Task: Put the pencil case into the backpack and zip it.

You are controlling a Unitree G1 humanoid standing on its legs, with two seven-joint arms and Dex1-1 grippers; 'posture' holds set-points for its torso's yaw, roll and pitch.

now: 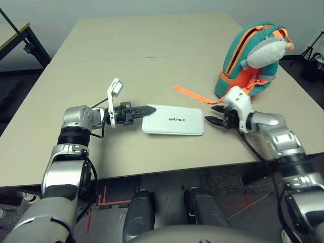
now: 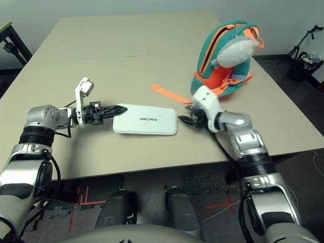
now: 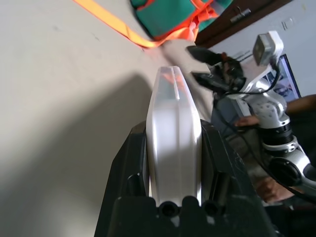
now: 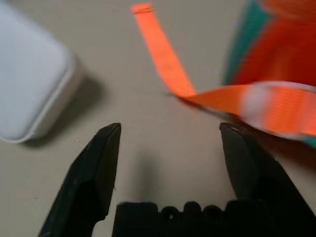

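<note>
My left fingers (image 3: 174, 163) are clamped on one end of the case (image 1: 174, 120), a finger on either face. The case is white, with dark "UNITREE" lettering facing up, and sits over the counter (image 1: 131, 66) between my two arms. My right fingers (image 4: 170, 128) are spread apart and hold nothing; they are near the case's other end, without touching it. The backpack (image 1: 257, 61), teal and orange, stands on the counter beyond my right fingers. A grey-white plush (image 1: 267, 52) hangs on its front, and one orange strap (image 1: 193, 94) lies along the counter, its loose end pointing to my left, beyond the case.
</note>
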